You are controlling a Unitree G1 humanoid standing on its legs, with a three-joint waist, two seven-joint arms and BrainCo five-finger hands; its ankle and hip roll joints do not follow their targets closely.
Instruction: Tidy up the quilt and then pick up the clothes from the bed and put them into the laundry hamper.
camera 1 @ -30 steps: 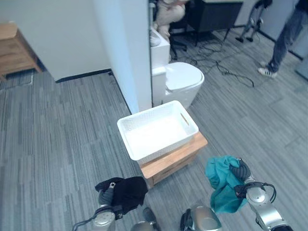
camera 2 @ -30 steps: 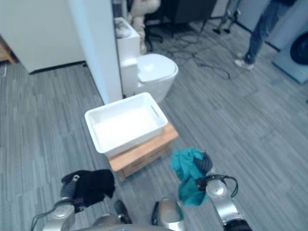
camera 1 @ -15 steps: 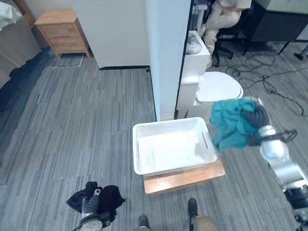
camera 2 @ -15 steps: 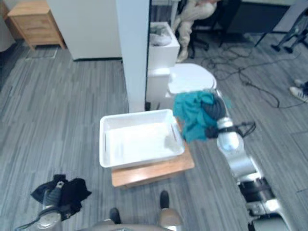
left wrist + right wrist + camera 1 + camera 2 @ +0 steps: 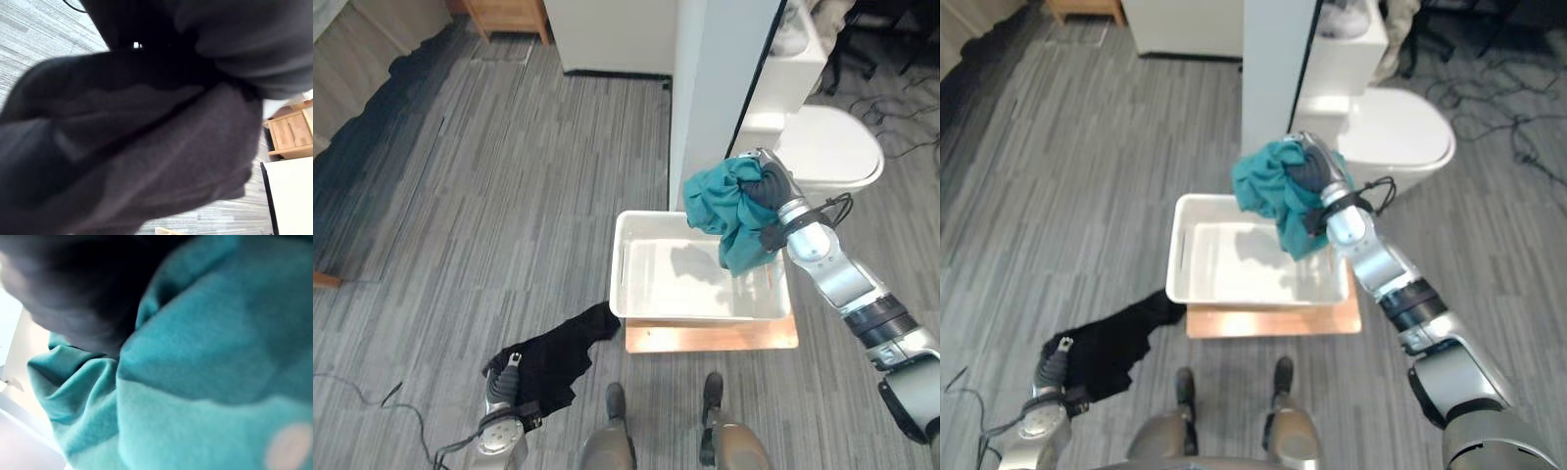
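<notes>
The right hand (image 5: 771, 196) is closed around a teal cloth (image 5: 726, 211) and holds it in the air over the far right part of the white hamper (image 5: 636, 305), which stands on a low wooden stand (image 5: 715, 338). The left hand (image 5: 503, 392), low near the floor, grips a black garment (image 5: 558, 357) that hangs beside the hamper

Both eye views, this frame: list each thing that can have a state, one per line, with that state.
White plastic laundry hamper: upright on the low wooden stand, nothing inside.
Teal garment: bunched, held above the hamper's far right part.
Black garment: hanging from the left hand, outside the hamper.
Right hand: shut on the teal garment.
Left hand: shut on the black garment.
White toilet: lid closed.
</notes>
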